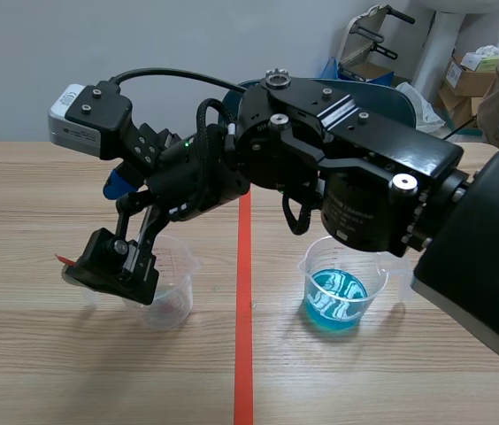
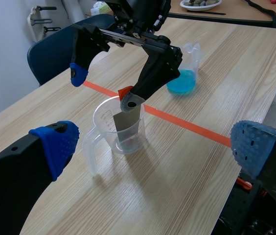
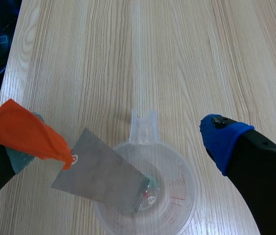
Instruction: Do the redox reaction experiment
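A clear empty beaker stands left of the tape line. A grey metal strip with an orange tag leans down into it. The tag clings to one finger of my right gripper, which reaches across the table and stands open above the beaker. Its other finger is well off the strip. A second beaker with blue liquid sits right of the line. My left gripper is open, short of the empty beaker and holding nothing.
An orange tape line runs down the middle of the wooden table. A blue chair stands behind the table's far edge. In the left wrist view a white dish of small stones sits on another table.
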`<state>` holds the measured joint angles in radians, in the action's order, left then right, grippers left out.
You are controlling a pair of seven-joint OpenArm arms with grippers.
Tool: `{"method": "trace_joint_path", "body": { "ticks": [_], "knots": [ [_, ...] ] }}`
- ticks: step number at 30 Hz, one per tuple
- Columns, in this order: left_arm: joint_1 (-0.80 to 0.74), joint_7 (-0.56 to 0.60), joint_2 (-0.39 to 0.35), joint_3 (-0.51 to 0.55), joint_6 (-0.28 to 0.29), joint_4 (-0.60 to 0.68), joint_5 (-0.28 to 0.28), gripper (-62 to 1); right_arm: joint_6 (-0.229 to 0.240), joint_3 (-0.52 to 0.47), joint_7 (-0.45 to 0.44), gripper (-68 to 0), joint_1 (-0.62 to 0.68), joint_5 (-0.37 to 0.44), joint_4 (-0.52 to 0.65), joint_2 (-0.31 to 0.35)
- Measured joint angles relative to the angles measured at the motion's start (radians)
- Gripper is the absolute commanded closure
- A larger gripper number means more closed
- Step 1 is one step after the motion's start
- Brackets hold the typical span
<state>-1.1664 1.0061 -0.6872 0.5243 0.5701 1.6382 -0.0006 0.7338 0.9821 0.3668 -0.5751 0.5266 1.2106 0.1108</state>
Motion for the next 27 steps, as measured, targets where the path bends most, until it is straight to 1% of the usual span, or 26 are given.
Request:
{"method": "trace_joint_path", "body": {
  "ticks": [17, 21, 25, 27],
  "knots": [
    [0.0, 0.0, 0.0, 0.0, 0.0, 0.0, 0.0, -62.3, 0.0, 0.0, -0.002, -67.9, 0.0, 0.0, 0.0, 0.0],
    [0.0, 0.0, 0.0, 0.0, 0.0, 0.0, 0.0, -62.3, 0.0, 0.0, -0.029, -67.9, 0.0, 0.0, 0.0, 0.0],
    [0.0, 0.0, 0.0, 0.0, 0.0, 0.0, 0.0, -62.3, 0.0, 0.0, -0.111, -67.9, 0.008, 0.001, 0.002, 0.011],
    [0.0, 0.0, 0.0, 0.0, 0.0, 0.0, 0.0, -62.3, -0.003, 0.0, -0.111, -67.9, 0.016, -0.007, 0.018, 0.027]
  ]
}}
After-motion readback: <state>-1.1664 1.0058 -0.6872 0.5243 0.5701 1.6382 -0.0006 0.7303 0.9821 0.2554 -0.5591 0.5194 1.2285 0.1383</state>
